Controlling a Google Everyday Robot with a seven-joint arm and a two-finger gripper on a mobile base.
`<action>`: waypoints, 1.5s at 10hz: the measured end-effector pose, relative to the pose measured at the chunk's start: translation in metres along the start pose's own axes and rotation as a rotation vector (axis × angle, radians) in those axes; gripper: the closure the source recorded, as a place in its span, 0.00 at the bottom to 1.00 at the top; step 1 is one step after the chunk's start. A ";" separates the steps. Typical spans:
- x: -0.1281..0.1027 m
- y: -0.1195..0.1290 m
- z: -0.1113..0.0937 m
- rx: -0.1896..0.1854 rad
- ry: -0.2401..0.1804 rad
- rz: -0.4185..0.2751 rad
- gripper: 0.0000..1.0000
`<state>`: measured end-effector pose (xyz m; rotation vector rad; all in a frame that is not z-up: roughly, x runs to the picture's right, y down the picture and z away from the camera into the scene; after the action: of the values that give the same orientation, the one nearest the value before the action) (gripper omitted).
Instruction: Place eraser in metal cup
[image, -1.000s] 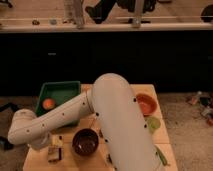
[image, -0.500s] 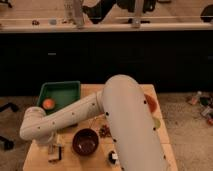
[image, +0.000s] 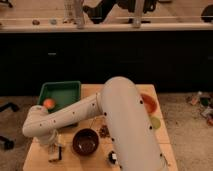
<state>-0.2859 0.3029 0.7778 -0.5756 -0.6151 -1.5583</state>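
The robot's white arm rises from the front right of the wooden worktop (image: 95, 161), bends high over its middle and runs a long forearm out to the left. There it turns down, so that the gripper (image: 54, 146) hangs low over the front left corner. Whether the gripper is spread or pressed together cannot be told from this view.

Right under the gripper lies a small pale block with a dark edge, which appears to be the eraser (image: 56, 154) (whether it is held or only touched cannot be told either). Just to its right stands a dark brown bowl (image: 86, 141).

A small round thing, pale at the rim and dark inside, stands near the front edge beside the arm's thick lower part. It may be the metal cup (image: 113, 157), and it is well apart from the eraser, beyond the brown bowl.

At the back left a green tray (image: 62, 90) holds an orange ball (image: 48, 103). An orange bowl (image: 149, 103) and a light green cup (image: 155, 122) show to the right of the arm.
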 end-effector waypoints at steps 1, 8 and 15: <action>-0.001 0.000 0.000 -0.006 -0.003 -0.002 0.28; -0.006 -0.004 -0.005 -0.078 0.010 -0.019 0.95; -0.018 -0.005 -0.055 -0.075 0.096 -0.031 1.00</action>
<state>-0.2895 0.2787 0.7256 -0.5459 -0.4970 -1.6335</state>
